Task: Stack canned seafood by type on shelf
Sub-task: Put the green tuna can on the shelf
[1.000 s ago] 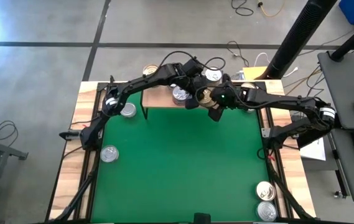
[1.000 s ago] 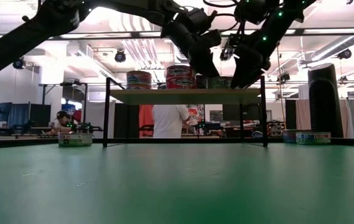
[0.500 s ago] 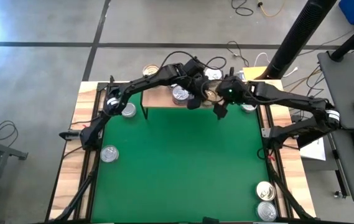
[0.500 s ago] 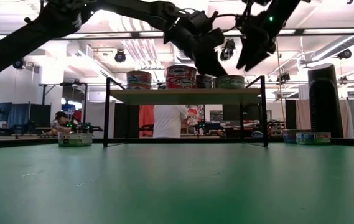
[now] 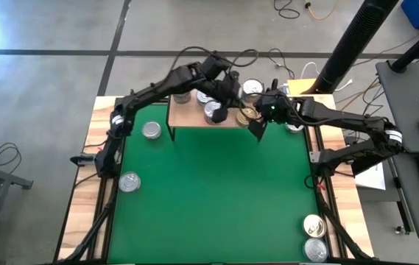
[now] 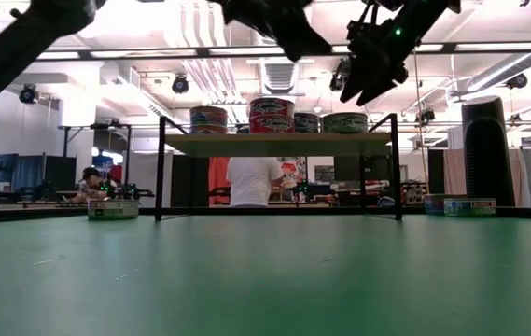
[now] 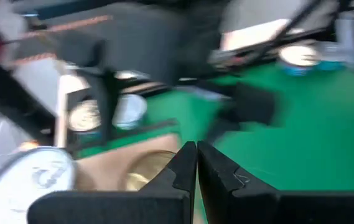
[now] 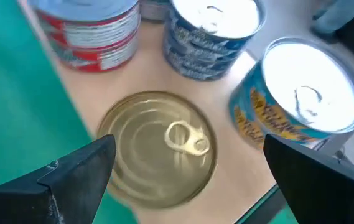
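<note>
Round gold-topped tin, perhaps metal, pull-ring lid

Both arms are stretched to the far edge, wrists nearly meeting. Left hand is raised, fingers pressed fully together, nothing gripped. Right hand is pitched downward beside it, fingers spread wide, nothing held.

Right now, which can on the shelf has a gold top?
The gold-topped can with the pull ring, under the open right gripper. The other cans have silver tops.
</note>
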Controlling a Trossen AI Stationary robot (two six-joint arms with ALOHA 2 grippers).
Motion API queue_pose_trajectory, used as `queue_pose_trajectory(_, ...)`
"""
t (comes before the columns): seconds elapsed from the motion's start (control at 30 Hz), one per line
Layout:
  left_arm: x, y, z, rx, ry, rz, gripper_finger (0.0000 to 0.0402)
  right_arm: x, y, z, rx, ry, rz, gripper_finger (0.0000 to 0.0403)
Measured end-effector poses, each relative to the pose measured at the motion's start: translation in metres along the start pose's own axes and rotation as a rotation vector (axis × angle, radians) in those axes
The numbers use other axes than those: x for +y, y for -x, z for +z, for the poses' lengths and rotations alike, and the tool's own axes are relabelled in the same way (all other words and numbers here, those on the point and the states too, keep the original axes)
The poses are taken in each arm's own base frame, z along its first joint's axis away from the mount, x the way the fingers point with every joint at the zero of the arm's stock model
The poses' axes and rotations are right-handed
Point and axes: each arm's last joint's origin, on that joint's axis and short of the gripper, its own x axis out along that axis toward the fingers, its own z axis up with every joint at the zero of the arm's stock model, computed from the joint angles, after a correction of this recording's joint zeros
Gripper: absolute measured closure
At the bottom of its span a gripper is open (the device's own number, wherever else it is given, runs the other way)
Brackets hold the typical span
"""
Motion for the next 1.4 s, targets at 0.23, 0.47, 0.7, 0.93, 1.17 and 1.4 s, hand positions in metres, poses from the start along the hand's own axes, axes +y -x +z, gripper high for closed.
queue_pose_trajectory(0.23, -0.025, 0.02, -0.007, 0.076, 0.051, -0.261, 0.0401, 0.001, -0.016, -0.003, 0.054, 0.072, -0.121, 0.0003)
queue_pose_trajectory(0.47, -0.035, 0.026, -0.016, 0.167, 0.071, -0.336, 0.0401, 0.003, -0.024, -0.006, 0.095, 0.083, -0.132, 0.0003)
queue_pose_trajectory(0.7, -0.037, 0.026, -0.018, 0.186, 0.128, -0.362, 0.0402, -0.002, -0.022, -0.01, 0.139, 0.11, -0.272, 0.0003)
queue_pose_trajectory(0.93, -0.042, 0.01, -0.028, 0.206, 0.172, -0.378, 0.0402, -0.002, -0.021, -0.011, 0.146, 0.103, -0.285, 0.0003)
queue_pose_trajectory(1.17, -0.059, 0.02, -0.03, 0.11, 0.055, -0.34, 0.0402, -0.002, -0.02, -0.011, 0.144, 0.091, -0.282, 0.0003)
queue_pose_trajectory(1.4, -0.092, 0.078, -0.034, 0.04, -0.005, -0.089, 0.0402, -0.006, -0.006, 0.0, 0.103, 0.111, -0.269, 0.0003)
